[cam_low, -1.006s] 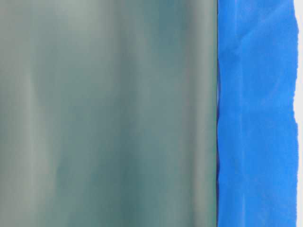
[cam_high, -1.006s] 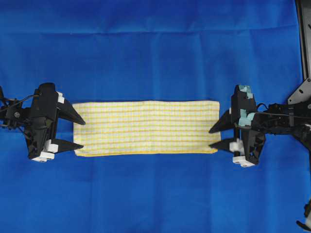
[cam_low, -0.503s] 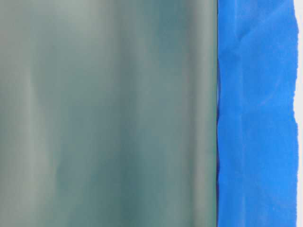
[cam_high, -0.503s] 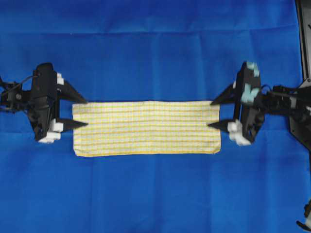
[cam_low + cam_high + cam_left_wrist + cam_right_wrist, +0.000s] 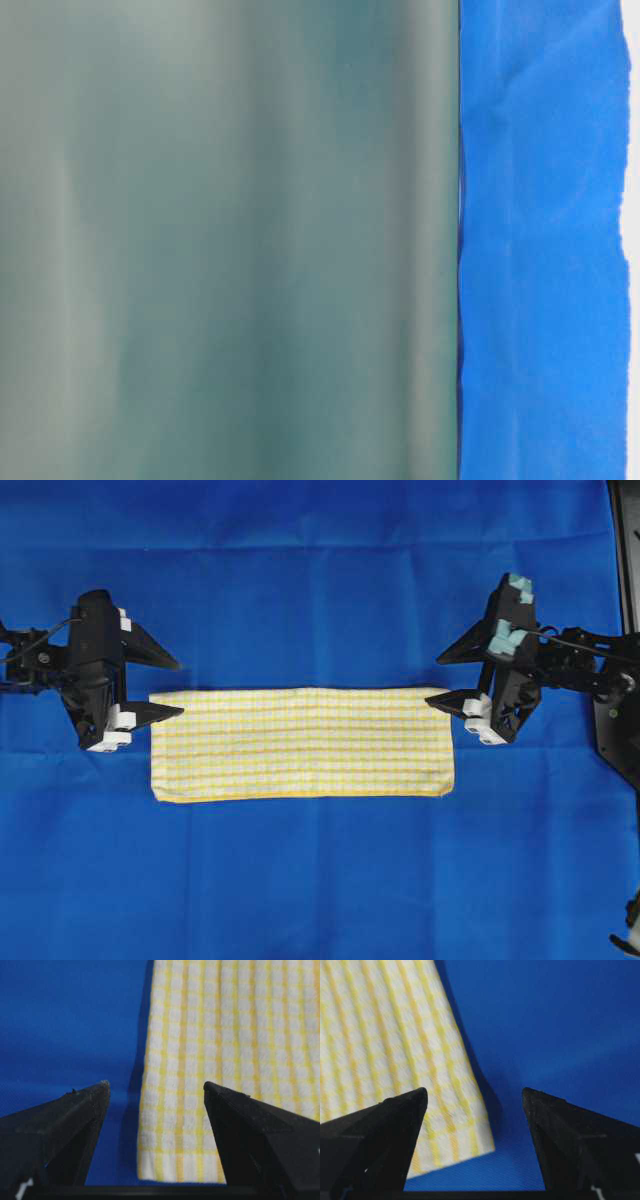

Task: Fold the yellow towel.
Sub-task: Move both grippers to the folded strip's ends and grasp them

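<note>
Right now the yellow towel (image 5: 301, 743) lies flat as a long strip at mid-frame on the blue cloth (image 5: 320, 580) covering the desk. A grab could miss the upper corners or pinch the cloth beneath, since each tool straddles an edge. Left tool (image 5: 172, 688) and right tool (image 5: 440, 680) sit level at either end, both spread wide, empty

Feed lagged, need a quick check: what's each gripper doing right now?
Left gripper: open, holding nothing, at the yellow towel's far-left corner.
Right gripper: open, holding nothing, at its far-right corner.
</note>
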### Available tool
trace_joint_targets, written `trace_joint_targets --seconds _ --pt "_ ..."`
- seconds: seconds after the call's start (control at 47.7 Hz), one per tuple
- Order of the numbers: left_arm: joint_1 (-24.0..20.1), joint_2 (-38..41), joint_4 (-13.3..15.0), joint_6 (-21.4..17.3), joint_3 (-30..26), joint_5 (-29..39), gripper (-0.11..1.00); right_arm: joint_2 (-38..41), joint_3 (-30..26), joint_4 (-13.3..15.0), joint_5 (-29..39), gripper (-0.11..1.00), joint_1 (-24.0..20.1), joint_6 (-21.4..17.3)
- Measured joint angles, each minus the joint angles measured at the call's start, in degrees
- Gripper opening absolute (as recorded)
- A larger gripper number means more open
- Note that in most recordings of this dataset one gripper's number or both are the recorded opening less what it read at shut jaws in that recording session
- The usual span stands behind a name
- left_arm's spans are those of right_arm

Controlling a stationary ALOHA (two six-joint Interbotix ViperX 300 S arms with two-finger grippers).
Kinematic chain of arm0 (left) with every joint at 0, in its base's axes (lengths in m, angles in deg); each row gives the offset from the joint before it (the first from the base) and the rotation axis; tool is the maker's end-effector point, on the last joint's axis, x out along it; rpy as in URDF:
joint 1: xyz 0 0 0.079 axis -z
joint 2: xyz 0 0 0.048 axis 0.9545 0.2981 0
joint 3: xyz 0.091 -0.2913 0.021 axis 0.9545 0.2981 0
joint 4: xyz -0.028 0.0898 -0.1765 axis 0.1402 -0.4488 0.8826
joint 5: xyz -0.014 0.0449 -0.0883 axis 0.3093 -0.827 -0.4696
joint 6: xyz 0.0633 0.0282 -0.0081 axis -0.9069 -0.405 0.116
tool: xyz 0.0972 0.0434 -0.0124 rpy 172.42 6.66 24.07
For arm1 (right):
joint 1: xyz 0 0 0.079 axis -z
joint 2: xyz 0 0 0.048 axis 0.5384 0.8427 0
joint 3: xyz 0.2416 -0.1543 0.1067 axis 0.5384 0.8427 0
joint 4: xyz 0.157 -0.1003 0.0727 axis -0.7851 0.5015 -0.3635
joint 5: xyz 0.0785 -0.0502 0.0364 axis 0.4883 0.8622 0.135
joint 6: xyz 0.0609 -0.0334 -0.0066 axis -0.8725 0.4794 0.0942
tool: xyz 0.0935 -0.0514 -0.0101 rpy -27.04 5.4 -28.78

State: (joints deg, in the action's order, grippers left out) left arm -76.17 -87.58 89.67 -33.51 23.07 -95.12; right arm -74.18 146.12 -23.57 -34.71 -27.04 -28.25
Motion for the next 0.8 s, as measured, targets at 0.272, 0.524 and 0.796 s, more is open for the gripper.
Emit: trace_joint_targets --seconds 0.272,0.524,0.796 --pt "-0.6 5.9 0.0 0.1 0.0 2.2 0.68 6.5 -0.2 -0.3 -0.1 0.75 0.1 0.0" --pt "-2.4 6.6 0.0 0.9 -1.2 7.3 0.5 6.9 -0.4 -0.3 0.1 0.46 0.1 0.3" --pt "-2.0 6.6 0.0 0.5 -2.6 11.7 0.04 6.9 -0.9 0.2 1.1 0.04 0.0 0.5"
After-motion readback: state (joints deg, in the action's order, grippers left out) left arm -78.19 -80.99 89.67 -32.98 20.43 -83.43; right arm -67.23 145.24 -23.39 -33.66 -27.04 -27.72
